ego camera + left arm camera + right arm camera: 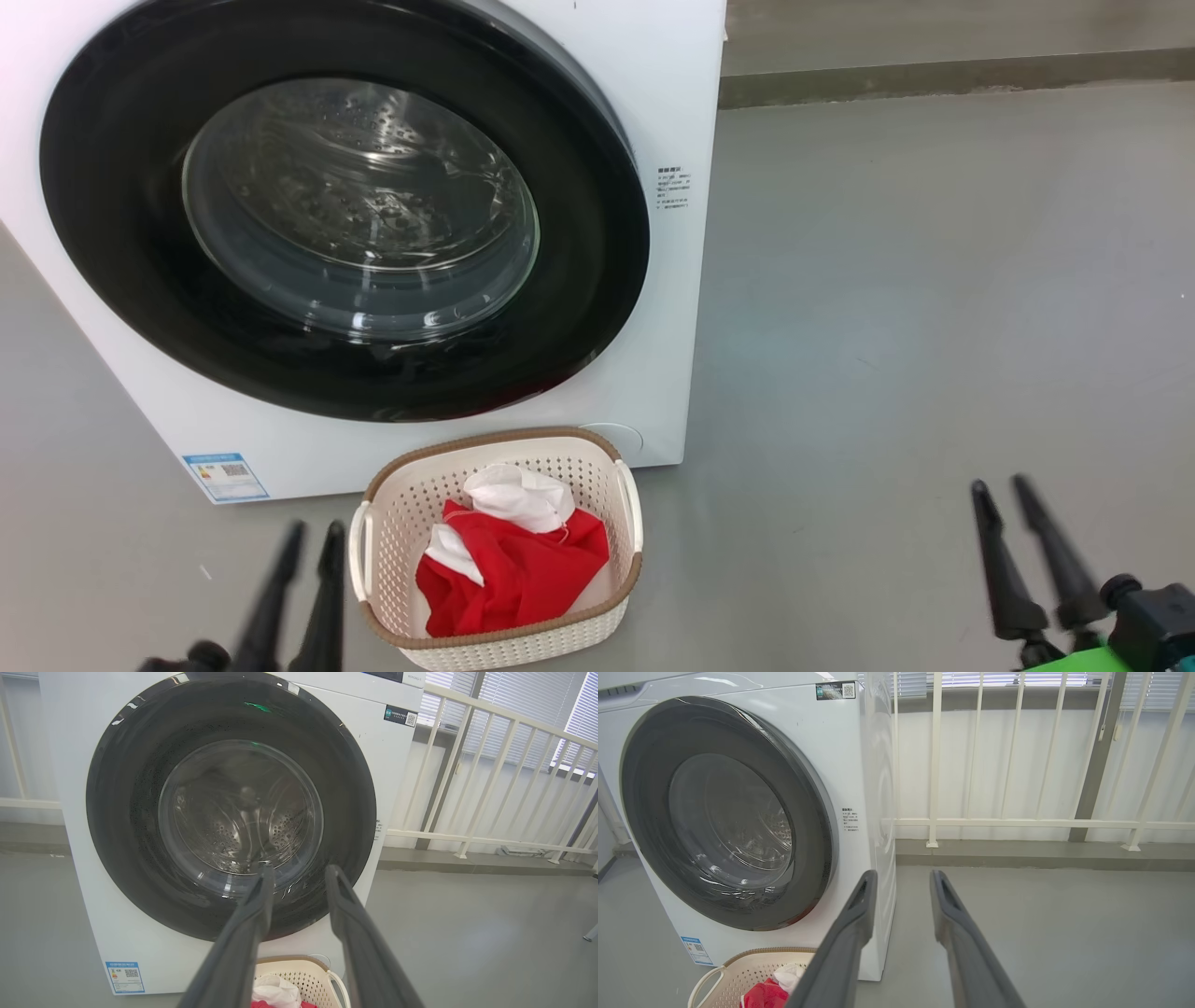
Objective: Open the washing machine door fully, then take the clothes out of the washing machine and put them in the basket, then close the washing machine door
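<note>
**Red clothes (523, 569) in the basket (401, 523), door (121, 215) shut, both grippers empty**

Starting at the lower left of the head view, the left gripper (316, 534) hangs low over the grey floor (934, 280), just left of the basket. It's a bit blurry there. Its own wrist view is clearer: the two dark fingers (243, 933) stand apart with nothing between them, so it's open and holding nothing. They point at the lower half of the door.

Next over is the washing machine (653, 84), a big white box with a small blue sticker (225, 476) near its bottom left corner. The round door lies flat against the front, closed as far as I can tell, with a glossy black rim all the way round. Through the glass (359, 210) you can see the perforated steel drum.

The basket stands on the floor right in front of the machine, just below the bottom of the door. The clothes are inside it, a red bundle in the middle with a white cloth (518, 495) on top, toward the machine side.

Further right it's open floor, with a white railing (1017, 823) behind in the right wrist view. The right gripper (999, 485) sits at the lower right, well apart from the basket. Its fingers (850, 924) are spread with nothing between them, aimed past the machine's right edge.
</note>
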`<state>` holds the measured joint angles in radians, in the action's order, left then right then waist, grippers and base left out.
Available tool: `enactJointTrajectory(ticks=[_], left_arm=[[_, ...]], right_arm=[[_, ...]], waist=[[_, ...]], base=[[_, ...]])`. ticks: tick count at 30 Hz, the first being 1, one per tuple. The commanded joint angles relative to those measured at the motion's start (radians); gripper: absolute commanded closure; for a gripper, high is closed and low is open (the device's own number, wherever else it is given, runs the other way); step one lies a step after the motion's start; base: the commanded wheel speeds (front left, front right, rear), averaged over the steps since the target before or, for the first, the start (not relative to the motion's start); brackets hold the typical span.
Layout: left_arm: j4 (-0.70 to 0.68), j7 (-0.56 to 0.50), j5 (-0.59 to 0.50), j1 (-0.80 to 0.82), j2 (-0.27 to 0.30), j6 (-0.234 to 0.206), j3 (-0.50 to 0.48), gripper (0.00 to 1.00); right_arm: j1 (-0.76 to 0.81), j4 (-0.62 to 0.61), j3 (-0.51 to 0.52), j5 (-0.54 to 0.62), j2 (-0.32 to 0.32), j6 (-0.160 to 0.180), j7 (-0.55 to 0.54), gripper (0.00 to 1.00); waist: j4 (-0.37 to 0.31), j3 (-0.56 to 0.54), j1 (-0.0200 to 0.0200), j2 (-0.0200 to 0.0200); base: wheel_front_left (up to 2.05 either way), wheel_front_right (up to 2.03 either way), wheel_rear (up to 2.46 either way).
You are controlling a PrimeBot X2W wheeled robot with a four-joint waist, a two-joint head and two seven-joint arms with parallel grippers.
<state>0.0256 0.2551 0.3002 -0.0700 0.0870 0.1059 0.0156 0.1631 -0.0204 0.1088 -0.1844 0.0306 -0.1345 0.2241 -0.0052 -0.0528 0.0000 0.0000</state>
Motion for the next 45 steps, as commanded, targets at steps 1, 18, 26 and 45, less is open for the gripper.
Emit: enactJointTrajectory(ticks=[1,18,26,45], left_arm=[[0.011,-0.001,0.003,-0.003,-0.004,0.0,0.002,1.0],[0.055,-0.044,0.152,0.008,-0.014,0.003,-0.01,1.0],[0.068,-0.07,0.247,0.022,-0.016,0.005,-0.019,1.0],[0.097,-0.126,0.446,0.051,-0.02,0.008,-0.04,1.0]], right_arm=[[0.001,0.011,-0.001,-0.003,-0.003,0.0,0.0,1.0],[-0.026,0.06,-0.009,-0.174,0.002,0.0,-0.032,1.0],[-0.046,0.077,-0.013,-0.281,0.007,0.001,-0.052,1.0],[-0.088,0.112,-0.019,-0.503,0.016,0.001,-0.098,1.0]], waist=[[0.0,0.0,0.0,0.0],[0.001,0.007,0.0001,0.0],[0.001,0.011,0.0,0.0],[0.002,0.019,0.0,0.0]], base=[[0.0,0.0,0.0],[0.0,0.0,0.0],[0.0,0.0,0.0],[0.0,0.0,0.0]])
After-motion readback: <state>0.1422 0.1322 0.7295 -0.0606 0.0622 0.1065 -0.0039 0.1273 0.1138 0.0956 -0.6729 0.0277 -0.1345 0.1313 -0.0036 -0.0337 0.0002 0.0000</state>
